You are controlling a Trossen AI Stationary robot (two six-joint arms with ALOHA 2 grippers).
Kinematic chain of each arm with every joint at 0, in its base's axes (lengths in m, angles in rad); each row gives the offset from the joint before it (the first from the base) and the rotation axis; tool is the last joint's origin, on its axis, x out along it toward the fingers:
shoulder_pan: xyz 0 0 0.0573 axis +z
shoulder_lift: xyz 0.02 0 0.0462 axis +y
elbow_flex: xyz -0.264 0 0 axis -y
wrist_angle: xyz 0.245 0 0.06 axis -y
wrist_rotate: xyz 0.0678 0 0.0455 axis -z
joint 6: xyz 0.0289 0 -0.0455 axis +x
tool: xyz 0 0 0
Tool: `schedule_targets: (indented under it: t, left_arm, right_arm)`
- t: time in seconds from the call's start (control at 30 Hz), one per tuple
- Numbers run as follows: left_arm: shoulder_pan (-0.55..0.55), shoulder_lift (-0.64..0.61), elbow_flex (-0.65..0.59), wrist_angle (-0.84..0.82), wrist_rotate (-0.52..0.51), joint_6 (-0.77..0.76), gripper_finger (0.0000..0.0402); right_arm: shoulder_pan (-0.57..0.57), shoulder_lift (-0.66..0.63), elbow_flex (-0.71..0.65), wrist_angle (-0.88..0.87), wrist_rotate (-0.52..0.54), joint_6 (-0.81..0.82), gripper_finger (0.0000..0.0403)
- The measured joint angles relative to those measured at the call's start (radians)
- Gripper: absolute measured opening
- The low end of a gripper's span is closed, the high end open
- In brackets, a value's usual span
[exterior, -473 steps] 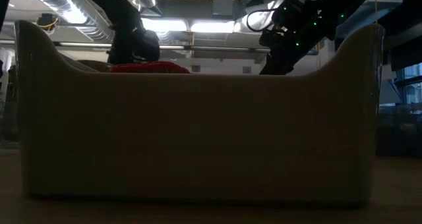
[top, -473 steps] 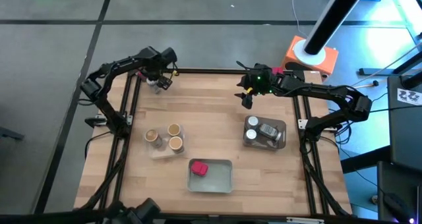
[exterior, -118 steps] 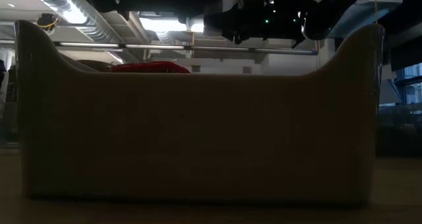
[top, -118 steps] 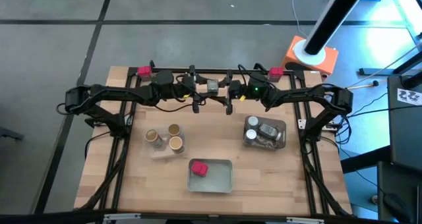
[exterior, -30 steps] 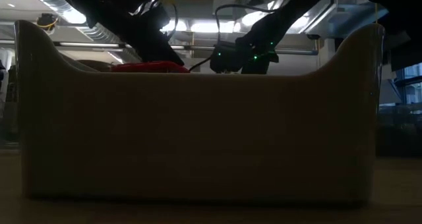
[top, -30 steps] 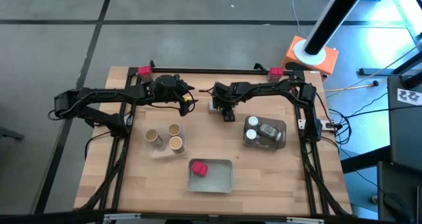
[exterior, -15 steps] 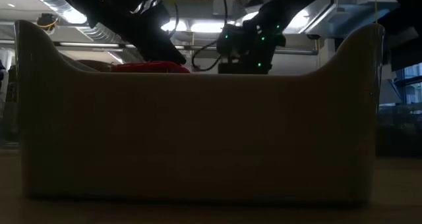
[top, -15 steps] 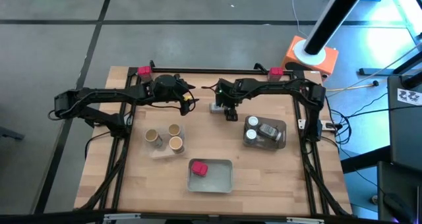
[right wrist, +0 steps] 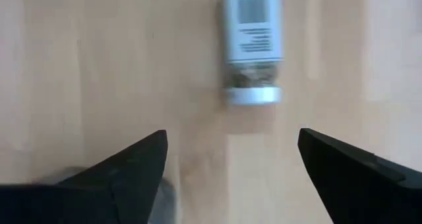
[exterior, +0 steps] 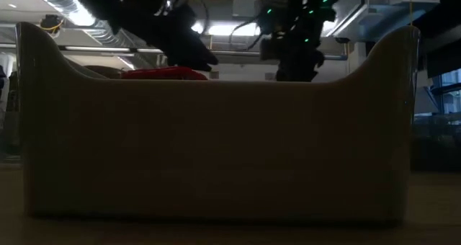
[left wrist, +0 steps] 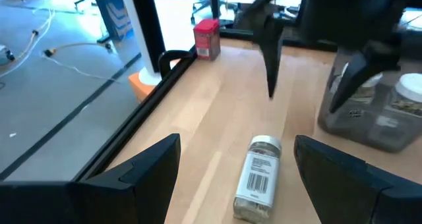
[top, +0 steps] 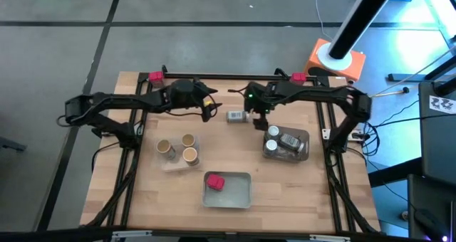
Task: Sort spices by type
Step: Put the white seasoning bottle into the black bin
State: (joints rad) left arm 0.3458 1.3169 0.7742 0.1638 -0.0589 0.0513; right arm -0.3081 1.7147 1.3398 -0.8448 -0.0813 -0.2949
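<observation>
Clear white-lidded spice jar w/ barcode label (top: 236, 116) lies on its side on wood table (top: 285, 185), btwn left gripper (top: 209, 111) & right gripper (top: 258, 120); both spread, holding nothing.

Both arms reach in toward mid-table at far side, wrists raised. Left gripper (top: 208, 108) points right, jaws spread wide, nothing btwn them. Right gripper (top: 259, 121) points down, jaws also wide apart, empty. The 2 grippers sit near each other, not touching.
</observation>
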Motion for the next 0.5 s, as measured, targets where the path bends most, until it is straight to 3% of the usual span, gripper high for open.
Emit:
schedule_targets:
  t: [0.17, 0.5]
  left_arm:
    - [-0.001, 0.121, 0.130, -0.089, 0.002, 0.014, 0.0280]
    - [-0.026, 0.423, 0.460, -0.402, 0.003, 0.056, 0.0280]
  right_arm:
    - [-0.022, -0.129, -0.107, 0.055, 0.112, -0.003, 0.0334]
    - [-0.108, -0.399, -0.296, 0.148, 0.116, 0.036, 0.0331]
